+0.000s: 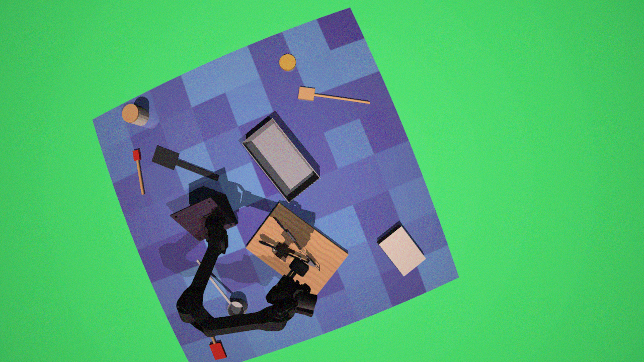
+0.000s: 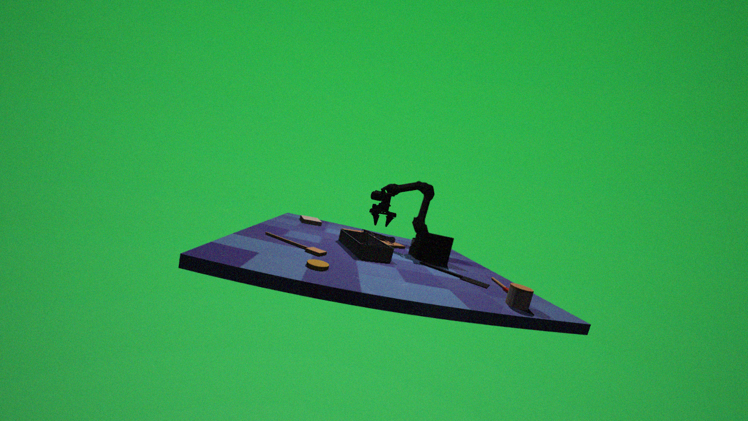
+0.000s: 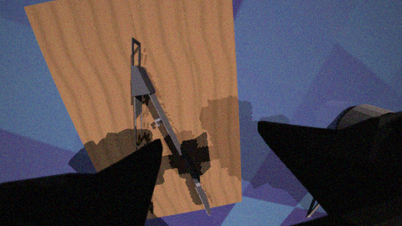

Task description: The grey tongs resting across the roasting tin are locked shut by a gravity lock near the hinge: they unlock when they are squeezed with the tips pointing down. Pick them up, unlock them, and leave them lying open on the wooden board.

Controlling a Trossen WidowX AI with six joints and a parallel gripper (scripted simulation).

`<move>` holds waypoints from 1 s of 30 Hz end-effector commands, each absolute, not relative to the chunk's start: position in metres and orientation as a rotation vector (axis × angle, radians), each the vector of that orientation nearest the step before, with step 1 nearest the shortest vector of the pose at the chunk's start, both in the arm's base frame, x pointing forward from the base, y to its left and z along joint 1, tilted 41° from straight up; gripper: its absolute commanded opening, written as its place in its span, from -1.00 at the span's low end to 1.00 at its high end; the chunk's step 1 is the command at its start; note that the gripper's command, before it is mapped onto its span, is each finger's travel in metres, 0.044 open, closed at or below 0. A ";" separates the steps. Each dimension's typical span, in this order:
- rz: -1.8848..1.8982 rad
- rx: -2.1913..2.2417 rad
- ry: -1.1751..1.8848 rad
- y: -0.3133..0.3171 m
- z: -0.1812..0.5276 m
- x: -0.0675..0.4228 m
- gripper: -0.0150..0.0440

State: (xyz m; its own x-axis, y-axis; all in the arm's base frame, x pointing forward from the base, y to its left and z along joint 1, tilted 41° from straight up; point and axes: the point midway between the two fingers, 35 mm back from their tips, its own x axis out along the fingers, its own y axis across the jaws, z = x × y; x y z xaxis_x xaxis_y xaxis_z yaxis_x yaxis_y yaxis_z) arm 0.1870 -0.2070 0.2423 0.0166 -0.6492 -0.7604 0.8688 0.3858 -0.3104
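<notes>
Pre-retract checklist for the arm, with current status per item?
1. Tongs lie on the wooden board: ok.
2. Tongs' arms splayed apart from the hinge: ok.
3. Gripper open, nothing between its fingers: ok.
4. Gripper lifted above the tongs, no contact: ok, per the exterior view.
5. Roasting tin no longer carries the tongs: ok.
6. One tongs tip reaches the board's near edge; whether it overhangs: cannot tell.

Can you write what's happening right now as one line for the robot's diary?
gripper: open, holds nothing, above board | tongs: arms spread, lying on wooden board | roasting tin: no tongs across it
</notes>
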 end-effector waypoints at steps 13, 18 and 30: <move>-1.184 0.248 0.970 -0.178 0.322 0.104 1.00; -1.121 0.209 0.958 -0.160 0.346 0.100 1.00; -1.118 0.207 0.958 -0.159 0.347 0.100 1.00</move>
